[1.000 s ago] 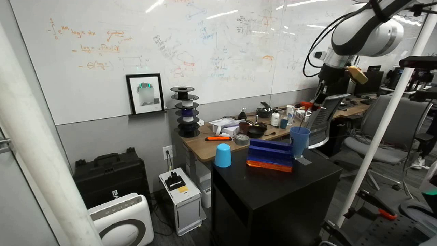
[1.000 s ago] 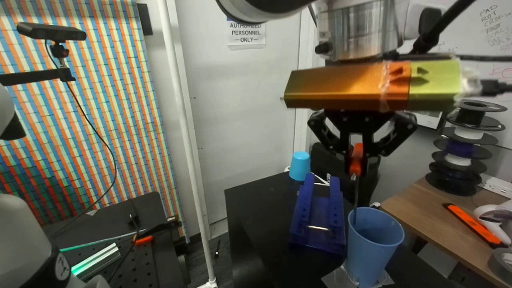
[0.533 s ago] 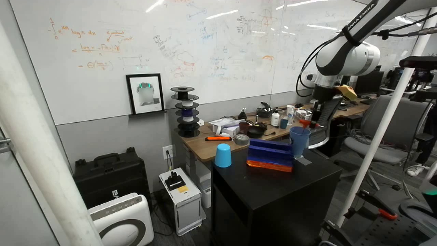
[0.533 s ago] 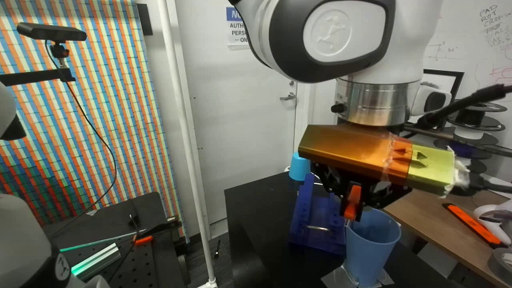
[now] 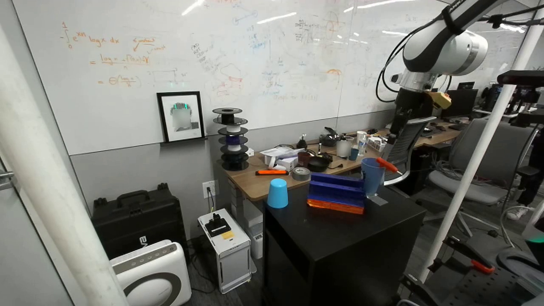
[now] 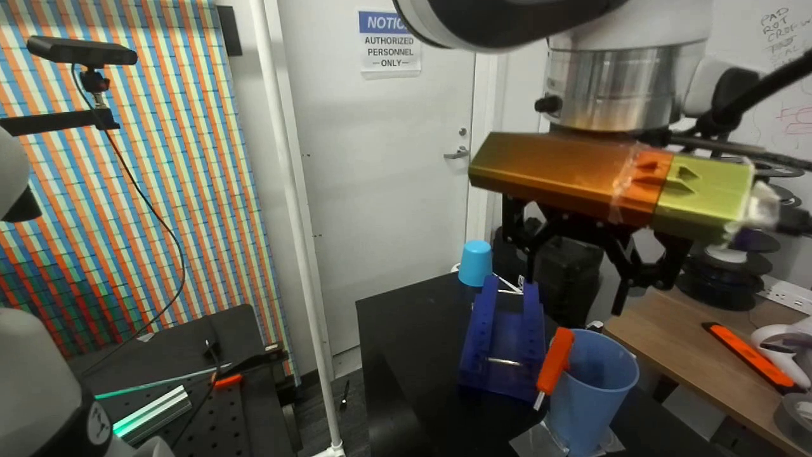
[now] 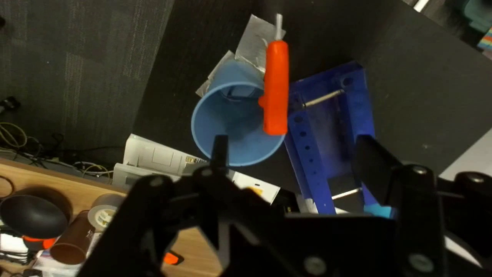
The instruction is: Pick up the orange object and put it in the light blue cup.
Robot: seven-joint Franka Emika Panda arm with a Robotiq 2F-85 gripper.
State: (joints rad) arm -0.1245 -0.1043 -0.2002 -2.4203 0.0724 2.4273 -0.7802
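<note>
The orange object [image 6: 556,359], a handle with a short metal tip at one end, hangs slanted at the rim of the light blue cup [image 6: 593,406]. In the wrist view the orange handle [image 7: 276,88] lies over the cup's rim, its tip pointing outward, and a thin dark shaft seems to run from its side into the cup [image 7: 230,123]. The cup stands upright on the black cabinet, taped at its base. My gripper [image 6: 574,295] is open above the cup, its fingers apart and not touching the handle. In the wrist view the gripper [image 7: 291,139] has nothing between its fingertips.
Right beside the cup sits a dark blue box [image 6: 507,336] on the black cabinet [image 6: 425,330]. A bright turquoise upturned cup [image 6: 475,263] stands at the cabinet's far corner. A wooden desk [image 5: 255,182] with clutter runs behind. A white pole [image 5: 471,170] rises nearby.
My gripper, shut on the orange handle a second ago, came down to the cup, opened and rose again. The handle has tipped and now hangs over the rim.
</note>
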